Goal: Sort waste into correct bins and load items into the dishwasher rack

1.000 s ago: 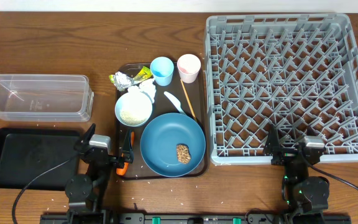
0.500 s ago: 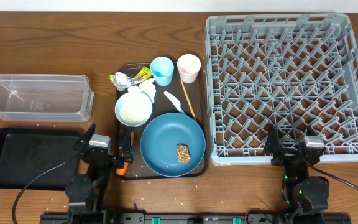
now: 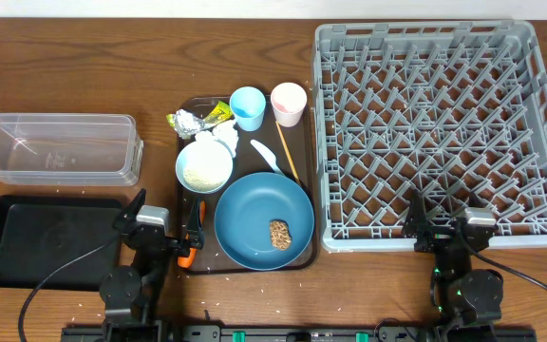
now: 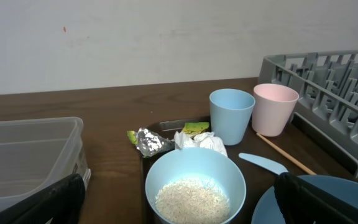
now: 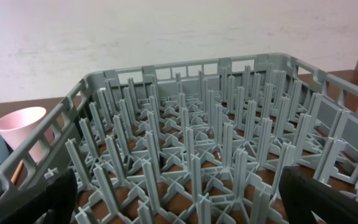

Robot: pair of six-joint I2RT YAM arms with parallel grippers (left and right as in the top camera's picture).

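Note:
On the brown serving tray (image 3: 304, 142) sit the blue plate (image 3: 254, 214) with a brown chunk (image 3: 279, 235), the pale blue bowl (image 3: 203, 166) of rice, a light blue cup (image 3: 247, 107), a pink cup (image 3: 288, 103), a knife (image 3: 266, 156), chopsticks (image 3: 288, 152), foil (image 3: 184, 122), a yellow wrapper (image 3: 220, 112) and tissue (image 3: 224, 135). The carrot (image 3: 200, 207) lies at the tray's left front. My left gripper (image 3: 166, 214) is open and empty, near the bowl (image 4: 166, 163). My right gripper (image 3: 443, 226) is open and empty at the grey rack's (image 3: 440, 133) front edge.
The clear tub (image 3: 55, 149) stands at the left, with the black tray (image 3: 46, 239) in front of it. The rack's pegs (image 5: 191, 155) fill the right wrist view.

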